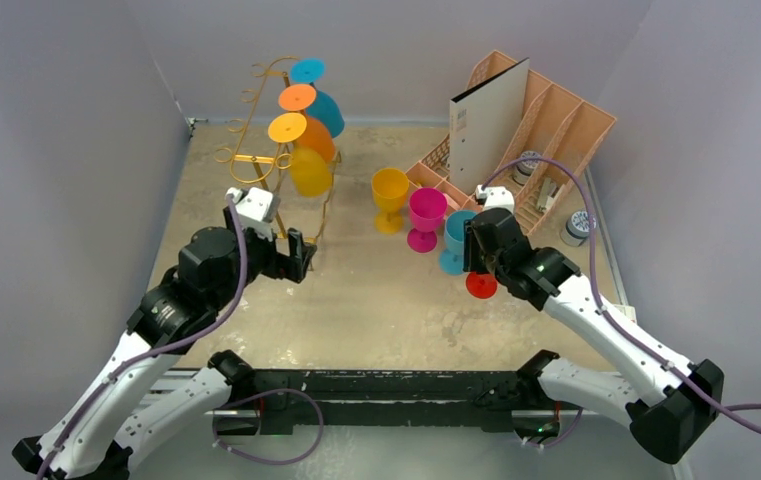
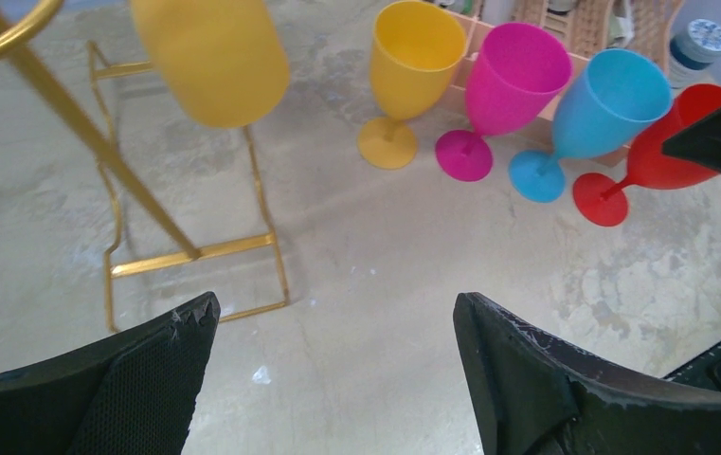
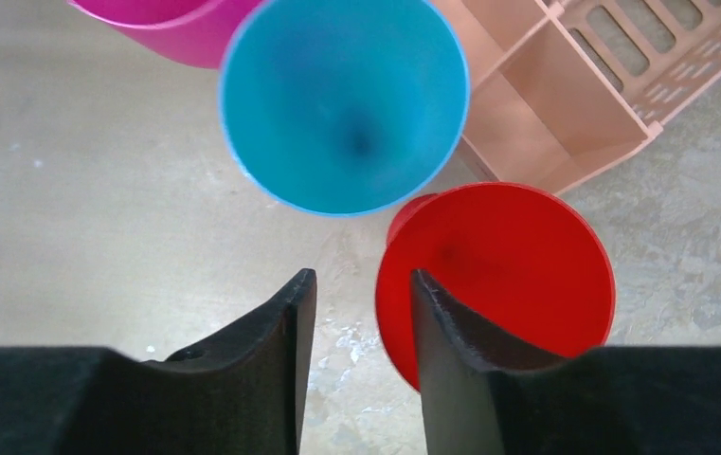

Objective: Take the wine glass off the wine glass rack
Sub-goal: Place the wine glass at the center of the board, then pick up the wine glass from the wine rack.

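The gold wine glass rack (image 1: 256,160) stands at the back left. A blue (image 1: 324,108), an orange (image 1: 314,135) and a yellow wine glass (image 1: 311,172) hang upside down from it. My left gripper (image 2: 335,313) is open and empty, raised beside the rack, well above its wire base (image 2: 190,254). Upright on the table stand a yellow (image 1: 389,192), a magenta (image 1: 426,210), a blue (image 3: 342,104) and a red glass (image 3: 517,256). My right gripper (image 3: 363,280) hovers over the red glass, jaws parted astride its near rim without pinching it.
A peach slotted organiser (image 1: 556,120) holding a white binder (image 1: 486,120) stands at the back right, close behind the row of upright glasses. A small round tin (image 1: 578,228) lies by the right wall. Grey walls enclose the table on three sides.
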### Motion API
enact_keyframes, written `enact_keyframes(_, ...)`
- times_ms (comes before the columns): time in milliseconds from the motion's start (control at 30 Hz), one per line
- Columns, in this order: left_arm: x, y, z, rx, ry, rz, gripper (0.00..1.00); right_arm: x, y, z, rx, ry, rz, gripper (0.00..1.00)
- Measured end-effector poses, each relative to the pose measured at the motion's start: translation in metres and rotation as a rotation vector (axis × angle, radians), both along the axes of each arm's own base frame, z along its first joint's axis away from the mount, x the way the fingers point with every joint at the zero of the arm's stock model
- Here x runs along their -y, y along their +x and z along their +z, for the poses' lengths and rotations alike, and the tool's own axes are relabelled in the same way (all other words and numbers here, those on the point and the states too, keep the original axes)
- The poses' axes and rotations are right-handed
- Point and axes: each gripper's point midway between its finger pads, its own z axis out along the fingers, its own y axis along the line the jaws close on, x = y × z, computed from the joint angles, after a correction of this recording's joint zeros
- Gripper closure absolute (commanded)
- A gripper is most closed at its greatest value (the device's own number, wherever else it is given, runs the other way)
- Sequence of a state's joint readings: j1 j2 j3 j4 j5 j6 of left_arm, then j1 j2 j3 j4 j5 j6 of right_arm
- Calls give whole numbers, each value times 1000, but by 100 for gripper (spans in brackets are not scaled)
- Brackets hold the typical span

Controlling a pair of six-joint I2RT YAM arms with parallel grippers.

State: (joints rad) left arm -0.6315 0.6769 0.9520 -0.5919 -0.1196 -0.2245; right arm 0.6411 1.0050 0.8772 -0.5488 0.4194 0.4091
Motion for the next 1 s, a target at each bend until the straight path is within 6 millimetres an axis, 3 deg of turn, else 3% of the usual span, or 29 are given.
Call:
enact_keyframes(233, -34, -12, 5, 35, 14, 116, 7, -22, 0, 44, 23, 107, 78, 48)
enact_keyframes(433, -45, -11, -19, -60, 69, 191, 5, -54, 6, 93, 64, 238, 172, 47)
enact_keyframes(567, -44, -8, -33, -119, 92, 214, 5, -94, 17, 118, 43, 368, 250, 47)
enact_keyframes(700, -42, -7, -44, -155, 95, 222, 5, -137, 34, 130, -18, 482, 307, 47)
enact_keyframes(833, -41, -7, -48, -170, 86, 227, 5, -177, 50, 136, -78, 598, 353, 46)
enact_keyframes(1000, -41, -7, -47, -171, 78, 230, 5, -213, 70, 152, -99, 689, 395, 46)
